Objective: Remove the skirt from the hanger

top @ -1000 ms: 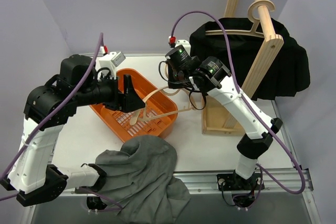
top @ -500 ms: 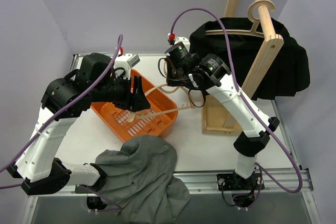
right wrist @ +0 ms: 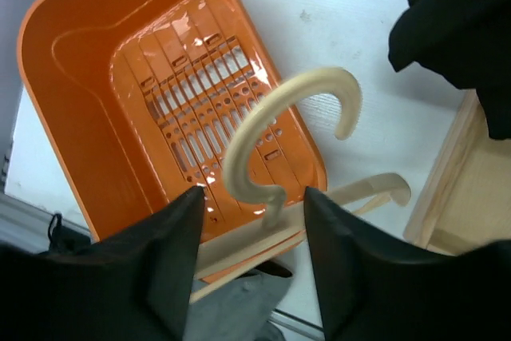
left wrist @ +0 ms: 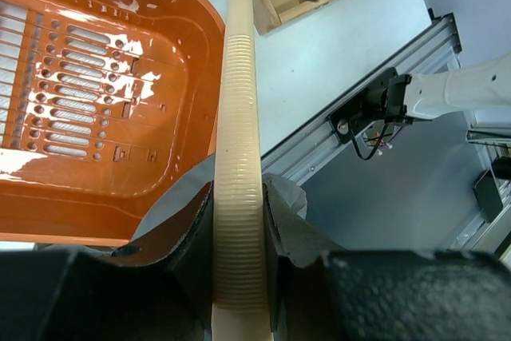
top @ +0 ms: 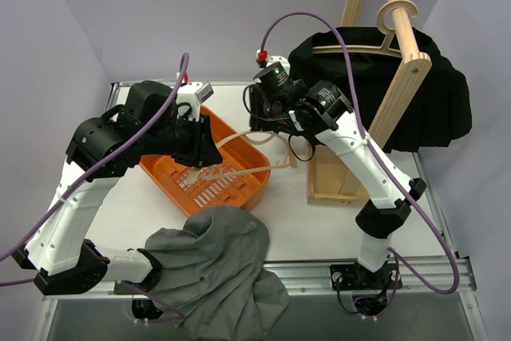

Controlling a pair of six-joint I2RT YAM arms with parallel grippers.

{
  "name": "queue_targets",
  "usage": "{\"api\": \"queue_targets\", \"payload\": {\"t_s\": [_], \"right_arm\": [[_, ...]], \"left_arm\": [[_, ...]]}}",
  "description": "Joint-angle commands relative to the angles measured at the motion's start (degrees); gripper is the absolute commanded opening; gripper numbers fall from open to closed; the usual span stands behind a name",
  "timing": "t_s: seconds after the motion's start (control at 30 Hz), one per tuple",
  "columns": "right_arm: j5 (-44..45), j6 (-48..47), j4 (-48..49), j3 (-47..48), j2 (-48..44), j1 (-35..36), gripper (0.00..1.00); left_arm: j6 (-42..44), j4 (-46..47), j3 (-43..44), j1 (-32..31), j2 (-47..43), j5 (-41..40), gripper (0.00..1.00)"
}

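Note:
A bare cream hanger (top: 239, 171) hangs over the orange basket (top: 172, 188). My left gripper (top: 209, 152) is shut on one ribbed arm of the hanger (left wrist: 238, 157), with the jaws pressed on both sides of it (left wrist: 239, 265). My right gripper (top: 269, 120) is open. In the right wrist view its fingertips (right wrist: 253, 197) stand apart on either side of the hanger's hook (right wrist: 263, 129) without touching it. The grey skirt (top: 219, 257) (right wrist: 239, 309) lies crumpled at the table's front edge, off the hanger, and shows below the basket.
A wooden rack (top: 403, 93) stands at the back right with a black garment (top: 431, 101) on a wooden hanger (top: 383, 33). The rack's base (right wrist: 455, 197) is close to the right of the hook. A metal rail (left wrist: 375, 69) runs along the table's front.
My right gripper has opened and let go of the hanger's hook. My left arm moved right and its gripper closed on the hanger's arm.

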Motion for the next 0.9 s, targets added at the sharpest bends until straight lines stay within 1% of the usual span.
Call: {"api": "queue_targets", "payload": {"t_s": [0.0,0.03,0.07,0.13,0.23,0.3,0.37,0.4,0.43,0.47,0.5,0.53,0.57,0.6,0.63,0.73,0.77,0.87], "right_arm": [[-5.2,-3.2,1.4,1.3,-5.0,0.0,0.52],[-5.8,-3.4,0.1,1.5,-5.3,0.0,0.69],[-6.2,-3.5,-0.7,1.8,-5.9,-0.1,0.77],[-8.2,-4.0,-2.9,2.4,-7.2,-0.1,0.89],[-11.8,-4.0,-2.9,2.2,-10.4,0.0,0.95],[-15.0,-3.8,-1.6,2.3,-13.2,-0.1,0.95],[-19.1,-3.9,1.5,2.3,-15.3,-0.1,0.87],[-21.3,-4.1,2.9,2.2,-17.2,-0.1,0.80],[-26.8,-4.2,6.9,2.0,-18.3,0.0,0.52],[-29.8,-4.5,9.5,0.0,-19.8,0.0,0.30],[-32.4,-4.4,12.6,-1.5,-23.0,0.0,0.03],[-36.8,-4.3,19.0,-3.0,-24.8,0.0,0.00],[-39.2,-4.1,23.0,-7.8,-27.0,0.0,0.00],[-39.7,-3.1,27.0,-9.6,-30.9,0.0,0.00],[-38.9,-2.9,31.8,-11.1,-32.6,-0.1,0.00],[-30.9,-2.6,36.0,-16.1,-38.3,0.0,0.00],[-28.1,-2.6,36.2,-17.1,-39.4,0.0,0.00],[-24.5,-3.1,34.5,-18.4,-41.0,-0.1,0.00]], "left_arm": [[2.1,0.7,1.6,-0.4,-0.4,1.2,0.02],[2.4,0.8,1.7,-0.4,-0.6,1.3,0.02],[2.7,1.0,1.7,-0.3,-0.7,1.4,0.02],[3.2,1.3,2.1,-0.3,-0.9,1.9,0.02],[4.3,2.3,2.2,-0.2,-1.2,2.7,0.02],[4.8,3.2,1.4,-0.2,-1.8,3.3,0.02],[6.2,5.5,0.3,-0.2,-2.2,4.6,0.02],[6.4,6.7,-0.1,-0.2,-2.5,5.3,0.02],[6.6,8.0,-0.6,-0.2,-3.3,6.8,0.02],[6.8,10.5,-1.3,-0.2,-3.7,7.5,0.02],[6.8,11.5,-1.3,-0.2,-4.0,8.1,0.02],[6.6,12.2,-1.0,-0.2,-3.5,8.9,0.02],[6.5,13.7,-0.8,-0.2,-3.0,9.5,0.02],[6.4,14.6,-0.3,-0.2,-2.6,10.1,0.02],[6.3,15.7,-0.4,-0.4,-1.9,10.5,0.02],[6.1,23.2,-1.4,-0.4,-1.5,13.5,0.02],[6.2,27.4,-1.7,-0.4,-1.4,15.9,0.02],[7.5,33.3,-1.9,-0.7,-0.4,19.4,0.02]]}}
